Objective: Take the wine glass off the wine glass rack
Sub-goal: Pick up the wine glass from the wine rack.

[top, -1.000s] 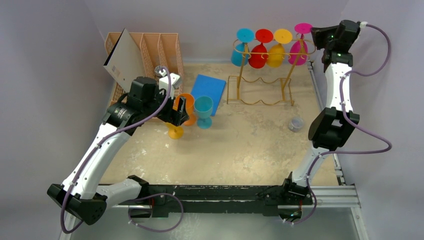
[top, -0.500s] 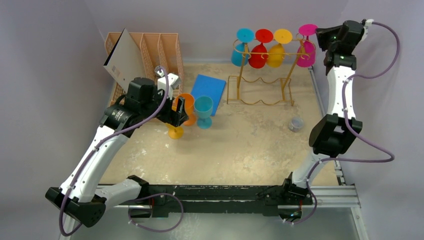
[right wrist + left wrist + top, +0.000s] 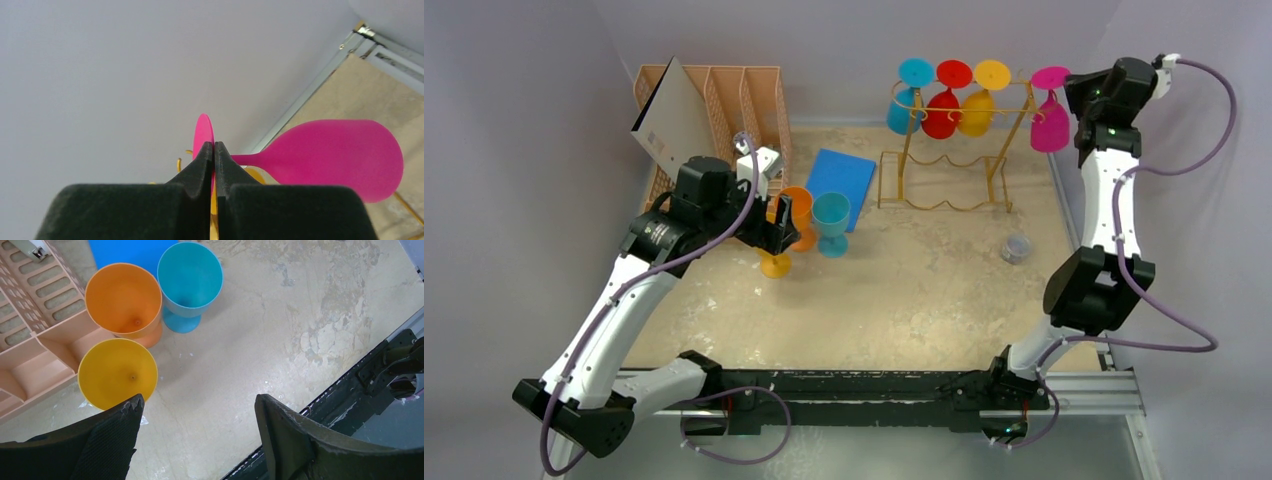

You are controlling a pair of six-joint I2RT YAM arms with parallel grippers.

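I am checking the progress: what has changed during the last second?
The right gripper, shut on the foot of the pink wine glass, carried it rightward off the wine glass rack; it now hangs beside the rack's right end. The three other hanging glasses, the table glasses and the open left gripper stayed.

Walls: plain pale lilac-grey panels [image 3: 514, 120] on the left, back and right, matte and unmarked.
Table top: beige mottled surface [image 3: 904, 290] with whitish worn patches and darker blotches.
Edges: silver metal rail [image 3: 1094, 392] along the right side and near corner; a black bar [image 3: 864, 385] runs across the near edge.
Light: even and soft, so shadows are faint and short.
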